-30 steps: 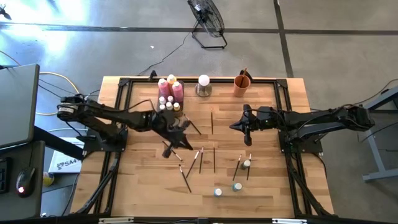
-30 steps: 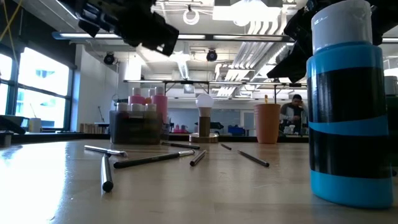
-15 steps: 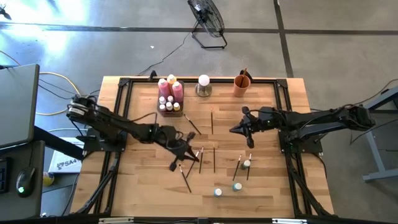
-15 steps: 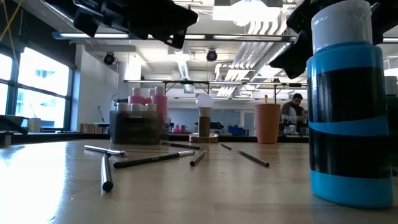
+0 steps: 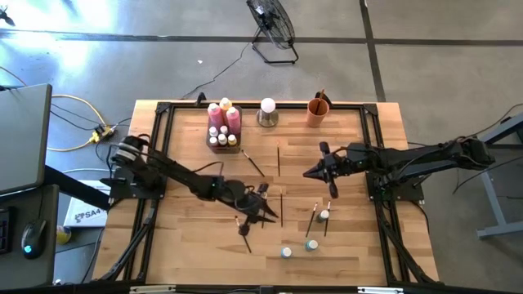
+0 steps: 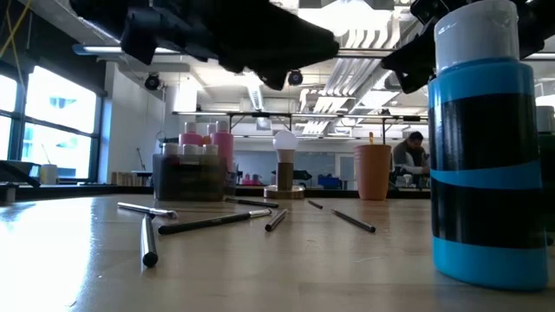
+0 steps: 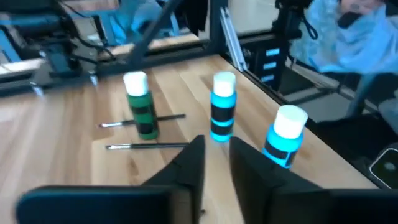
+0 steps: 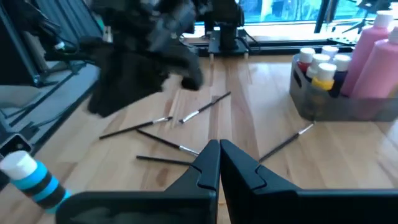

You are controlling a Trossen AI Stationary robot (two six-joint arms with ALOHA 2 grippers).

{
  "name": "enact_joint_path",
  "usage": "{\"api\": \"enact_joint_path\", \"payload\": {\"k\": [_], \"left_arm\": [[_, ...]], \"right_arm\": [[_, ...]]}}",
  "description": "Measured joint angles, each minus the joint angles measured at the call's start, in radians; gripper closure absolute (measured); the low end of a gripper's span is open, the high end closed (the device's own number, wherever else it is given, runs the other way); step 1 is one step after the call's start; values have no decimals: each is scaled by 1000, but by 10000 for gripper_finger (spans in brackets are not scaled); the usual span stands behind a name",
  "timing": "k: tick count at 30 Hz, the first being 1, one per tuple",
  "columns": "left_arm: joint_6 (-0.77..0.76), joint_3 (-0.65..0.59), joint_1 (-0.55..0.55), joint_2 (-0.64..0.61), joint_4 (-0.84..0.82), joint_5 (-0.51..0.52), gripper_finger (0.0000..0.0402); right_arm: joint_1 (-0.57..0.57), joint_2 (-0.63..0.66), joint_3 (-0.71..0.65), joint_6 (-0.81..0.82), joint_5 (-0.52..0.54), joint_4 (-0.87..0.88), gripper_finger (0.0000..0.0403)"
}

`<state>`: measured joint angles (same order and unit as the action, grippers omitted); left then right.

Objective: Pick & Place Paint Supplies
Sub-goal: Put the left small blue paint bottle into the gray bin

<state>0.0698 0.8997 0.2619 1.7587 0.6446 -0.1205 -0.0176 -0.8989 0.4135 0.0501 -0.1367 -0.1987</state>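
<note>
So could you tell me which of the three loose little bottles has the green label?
The green bottle, standing beside two paintbrushes; the other two are blue.

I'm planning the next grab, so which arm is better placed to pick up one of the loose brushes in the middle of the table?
Probably the left. The left gripper hangs directly over the loose paintbrushes mid-table, while the right gripper sits off to their side, nearer the orange cup.

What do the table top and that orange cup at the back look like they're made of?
The table top looks like pale wood planks with a smooth finish: grain and seams show. The orange cup looks like matte plastic, judging by its even colour and dull surface, though that is uncertain.
</note>
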Motion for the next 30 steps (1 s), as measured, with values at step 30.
{"api": "enact_joint_path", "payload": {"k": [30], "left_arm": [[15,204,46,202,-71,-177,162]], "right_arm": [[26,-7,0,52,138,7,399]]}}
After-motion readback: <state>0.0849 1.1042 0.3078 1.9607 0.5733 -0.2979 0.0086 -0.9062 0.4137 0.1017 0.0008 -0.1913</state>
